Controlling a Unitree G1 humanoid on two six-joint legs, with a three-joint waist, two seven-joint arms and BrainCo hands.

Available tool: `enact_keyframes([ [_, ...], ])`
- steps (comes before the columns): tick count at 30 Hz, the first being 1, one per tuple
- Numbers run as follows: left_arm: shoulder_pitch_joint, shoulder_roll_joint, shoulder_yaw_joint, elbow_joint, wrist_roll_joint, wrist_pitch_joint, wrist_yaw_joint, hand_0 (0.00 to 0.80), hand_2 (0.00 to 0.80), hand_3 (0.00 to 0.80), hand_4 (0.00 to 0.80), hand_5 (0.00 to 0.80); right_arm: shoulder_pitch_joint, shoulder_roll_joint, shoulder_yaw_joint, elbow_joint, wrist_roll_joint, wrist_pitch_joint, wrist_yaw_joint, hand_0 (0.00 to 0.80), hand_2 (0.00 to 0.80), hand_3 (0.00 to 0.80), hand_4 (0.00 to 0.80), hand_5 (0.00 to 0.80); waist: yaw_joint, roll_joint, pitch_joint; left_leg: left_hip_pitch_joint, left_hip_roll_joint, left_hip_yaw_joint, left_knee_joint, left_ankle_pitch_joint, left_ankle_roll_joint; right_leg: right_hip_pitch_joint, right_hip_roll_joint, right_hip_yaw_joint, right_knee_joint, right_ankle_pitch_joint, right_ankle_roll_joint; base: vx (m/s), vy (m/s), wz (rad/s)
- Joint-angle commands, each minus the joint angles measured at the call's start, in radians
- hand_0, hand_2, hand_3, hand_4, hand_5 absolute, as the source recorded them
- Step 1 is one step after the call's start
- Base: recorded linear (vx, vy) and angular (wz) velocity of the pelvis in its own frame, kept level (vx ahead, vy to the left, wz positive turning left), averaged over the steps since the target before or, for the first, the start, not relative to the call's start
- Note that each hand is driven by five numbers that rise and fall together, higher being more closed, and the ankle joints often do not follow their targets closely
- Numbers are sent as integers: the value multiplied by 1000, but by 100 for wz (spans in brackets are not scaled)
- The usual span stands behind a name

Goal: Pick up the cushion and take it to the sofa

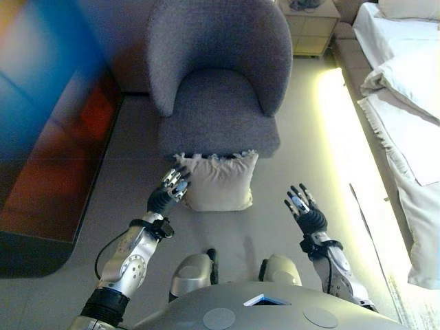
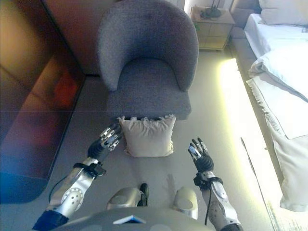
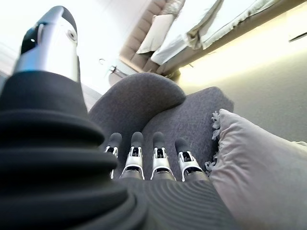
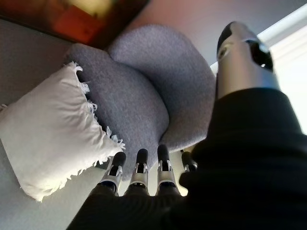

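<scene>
A cream cushion [image 1: 218, 181] with a fringed edge lies on the floor, leaning against the front of a grey tub armchair [image 1: 218, 82]. My left hand [image 1: 170, 190] is open, its fingers straight, right beside the cushion's left edge; the cushion also shows in the left wrist view [image 3: 259, 167]. My right hand [image 1: 304, 209] is open and empty, a little to the right of the cushion and apart from it. The cushion [image 4: 53, 134] and armchair [image 4: 158, 91] show past its fingers in the right wrist view.
A dark glossy cabinet [image 1: 48, 137] stands along the left. A bed with white bedding [image 1: 405, 96] runs along the right, with a lit strip at its base. A small bedside table [image 1: 309, 24] stands behind the armchair.
</scene>
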Motion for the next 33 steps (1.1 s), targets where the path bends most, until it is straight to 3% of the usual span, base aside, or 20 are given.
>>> enact_keyframes([
  [1, -4, 27, -5, -71, -14, -22, 14, 0, 0, 0, 0, 0, -9, -20, -40, -15, 21, -55, 40, 0, 0, 0, 0, 0, -54, -62, 10, 27, -66, -69, 32, -98, -35, 4, -50, 35, -372, 376, 80, 289, -156, 11],
  [4, -10, 23, -8, -69, -19, -21, 30, 0, 0, 0, 0, 0, -31, -29, -40, -25, 23, -29, 33, 0, 0, 0, 0, 0, -73, -69, 14, 69, -58, -86, 28, -129, -44, -10, -46, 59, -509, 427, 109, 279, -104, 16],
  [9, 1, 19, 4, -61, -5, -12, 2, 0, 0, 0, 0, 0, 2, -21, -55, -26, 17, -24, 47, 0, 0, 0, 0, 0, -94, -85, 13, 96, -56, -114, 73, -190, -34, -21, -54, 122, -565, 471, 126, 307, -85, 28],
  [13, 37, 25, 18, -80, -6, 6, -21, 0, 0, 0, 0, 0, 21, -18, -68, -17, 25, -17, 62, 0, 0, 0, 0, 0, -92, -101, 13, 117, -40, -119, 116, -235, -37, -5, -57, 112, -543, 480, 130, 340, -159, 26],
  [16, 53, 28, 13, -80, -4, -5, -21, 0, 0, 0, 0, 0, 14, -26, -65, -15, 44, -10, 64, 0, 0, 0, 0, 0, -100, -101, 2, 169, -10, -117, 98, -248, -43, -9, -23, 123, -492, 442, 125, 349, -188, 9],
  [20, 42, 16, 14, -54, -18, -24, 17, 0, 0, 0, 0, 0, -4, -45, -42, -18, 11, 29, 51, 0, 0, 0, 0, 0, -121, -91, -23, 236, 65, -119, 76, -183, -77, -33, 48, 169, -381, 391, 114, 334, -239, 26],
  [24, 56, 1, 42, -77, -45, -18, 32, 0, 0, 0, 0, 0, -13, -85, -35, -52, 1, 61, 75, 0, 0, 0, 0, 0, -132, -76, -42, 252, 132, -118, 99, -2, -119, -18, 124, 159, -355, 321, 59, 268, -199, 10],
  [26, 68, -6, 42, -86, -38, -13, 34, 0, 0, 0, 0, 0, -15, -106, -39, -47, 2, 54, 83, 0, 0, 0, 0, 0, -139, -68, -53, 240, 169, -94, 152, 80, -142, -7, 154, 139, -348, 289, 23, 189, -200, 1],
  [28, 63, -9, 27, -81, -16, -10, 28, 0, 0, 0, 0, 0, -25, -117, -40, -36, 17, 28, 75, 0, 0, 0, 0, 0, -147, -72, -49, 191, 208, -45, 283, 125, -149, 13, 167, 112, -329, 251, -24, 161, -229, 20],
  [31, 46, -10, 12, -67, -24, -6, 6, 0, 0, 0, 0, 0, -14, -114, -50, -33, 25, -2, 84, 0, 0, 0, 0, 0, -157, -75, -31, 80, 263, 20, 429, 166, -159, 49, 179, 69, -316, 213, -67, 121, -183, 61],
  [33, 41, -9, 4, -64, -30, 4, -8, 0, 0, 0, 0, 0, 9, -106, -62, -44, 18, -13, 85, 0, 0, 0, 0, 0, -162, -64, -22, 36, 308, 68, 413, 144, -174, 91, 189, 44, -324, 182, -65, 164, -5, 64],
])
